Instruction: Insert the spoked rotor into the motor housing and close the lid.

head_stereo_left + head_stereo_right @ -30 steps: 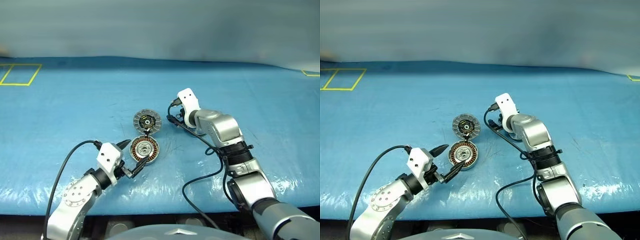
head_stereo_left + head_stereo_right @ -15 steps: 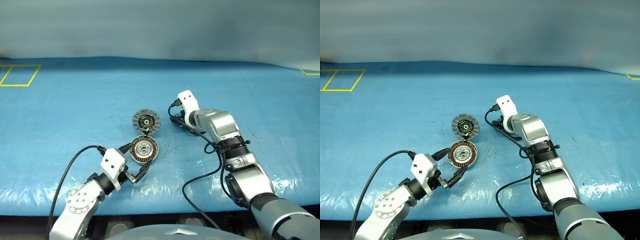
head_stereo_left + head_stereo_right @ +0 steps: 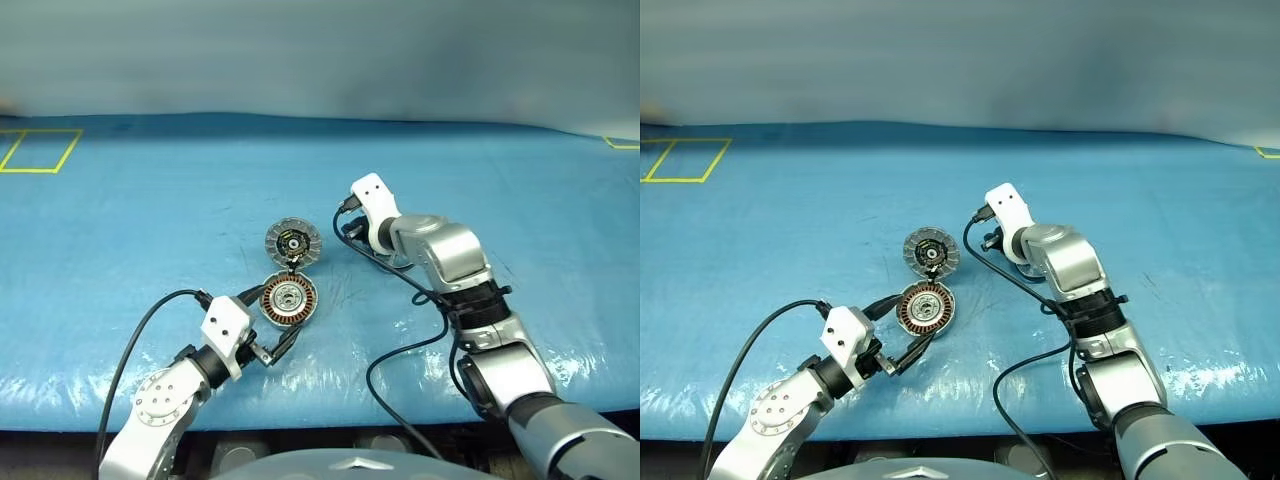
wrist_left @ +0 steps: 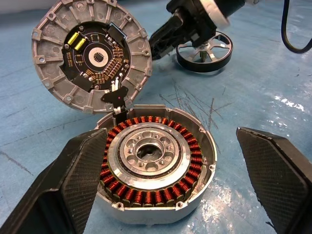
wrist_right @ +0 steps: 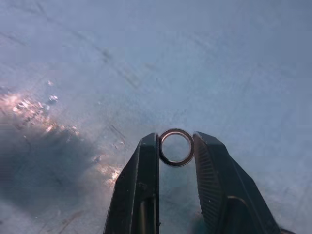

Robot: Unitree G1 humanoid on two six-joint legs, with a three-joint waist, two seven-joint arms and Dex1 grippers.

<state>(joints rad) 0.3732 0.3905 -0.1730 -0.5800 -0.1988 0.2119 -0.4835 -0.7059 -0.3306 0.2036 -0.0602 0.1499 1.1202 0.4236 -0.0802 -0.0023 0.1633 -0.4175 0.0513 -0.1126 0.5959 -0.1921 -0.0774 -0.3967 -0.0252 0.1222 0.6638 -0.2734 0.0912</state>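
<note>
So our right gripper (image 5: 175,146) had just pinched shut on a small ring (image 5: 176,146), not the spoked rotor (image 4: 204,50) lying beside the lid (image 4: 91,56), while the left gripper (image 4: 173,185) stayed wide open around the motor housing (image 4: 155,165).

1. The desk (image 3: 150,210) in front of me wears a blue plastic sheet, wrinkled and glossy along its near edge.
2. Yellow tape (image 3: 40,150) marks a rectangle on the sheet at the far left.
3. Another bit of yellow tape (image 3: 620,147) shows at the far right edge.
4. A small thin ring (image 5: 176,146), well right of the tape rectangle, stands on edge above the sheet.
5. Fine scratches (image 4: 195,100) cross the sheet near the middle.
</note>
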